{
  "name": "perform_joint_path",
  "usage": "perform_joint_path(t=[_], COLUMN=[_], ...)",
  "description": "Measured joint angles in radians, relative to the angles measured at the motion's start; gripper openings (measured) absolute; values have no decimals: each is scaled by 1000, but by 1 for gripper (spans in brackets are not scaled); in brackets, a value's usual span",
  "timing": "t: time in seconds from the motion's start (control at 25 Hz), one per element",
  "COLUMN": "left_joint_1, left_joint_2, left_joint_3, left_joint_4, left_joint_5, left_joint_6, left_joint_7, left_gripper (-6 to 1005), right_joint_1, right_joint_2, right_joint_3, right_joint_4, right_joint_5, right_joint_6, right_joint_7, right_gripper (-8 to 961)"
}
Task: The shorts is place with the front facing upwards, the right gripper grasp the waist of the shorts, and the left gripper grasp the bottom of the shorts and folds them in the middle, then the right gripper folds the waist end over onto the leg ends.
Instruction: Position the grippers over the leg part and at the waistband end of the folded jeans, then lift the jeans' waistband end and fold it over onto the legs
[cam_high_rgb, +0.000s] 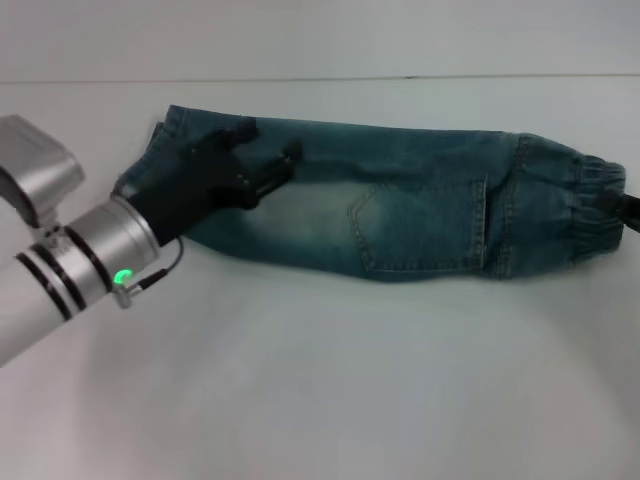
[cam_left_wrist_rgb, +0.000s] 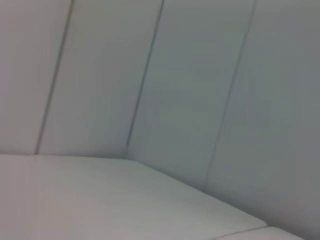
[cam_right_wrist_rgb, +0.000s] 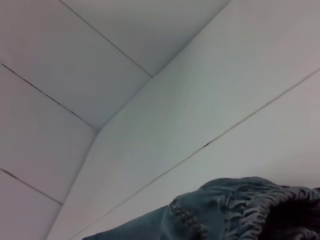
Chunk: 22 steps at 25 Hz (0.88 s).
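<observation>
The blue denim shorts (cam_high_rgb: 400, 215) lie folded lengthwise across the white table (cam_high_rgb: 330, 380), back pocket up. Their elastic waist (cam_high_rgb: 598, 200) is at the right and their leg ends (cam_high_rgb: 165, 140) at the left. My left gripper (cam_high_rgb: 268, 152) is over the leg end, its black fingers (cam_high_rgb: 288, 158) spread apart above the denim with nothing between them. Only a dark sliver of my right gripper (cam_high_rgb: 632, 215) shows at the right edge, against the waist. In the right wrist view the gathered waist (cam_right_wrist_rgb: 250, 205) fills the near corner.
The table runs back to a pale wall (cam_high_rgb: 320, 40). A seam line (cam_right_wrist_rgb: 240, 122) crosses the tabletop behind the shorts. The left wrist view shows only wall panels (cam_left_wrist_rgb: 190, 90) and table surface.
</observation>
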Motion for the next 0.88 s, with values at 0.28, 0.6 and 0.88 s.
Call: perform_joint_path(t=[0.28, 0.6, 0.88], left_joint_1=[-56, -61, -61], left_joint_2=[-2, -1, -1], left_joint_3=[-12, -12, -59], left_joint_4=[-207, -263, -301], left_joint_5=[-97, -137, -143], left_joint_6=[-22, -34, -50], left_joint_7=[269, 359, 403], left_gripper=[725, 695, 668], right_joint_1=[-31, -25, -36], right_joint_2=[-10, -11, -20], right_joint_3=[5, -1, 44], right_joint_4=[-37, -45, -49], right_joint_5=[0, -34, -14], right_joint_6=[-71, -59, -174], right_joint_7=[42, 40, 62], right_gripper=[73, 53, 53])
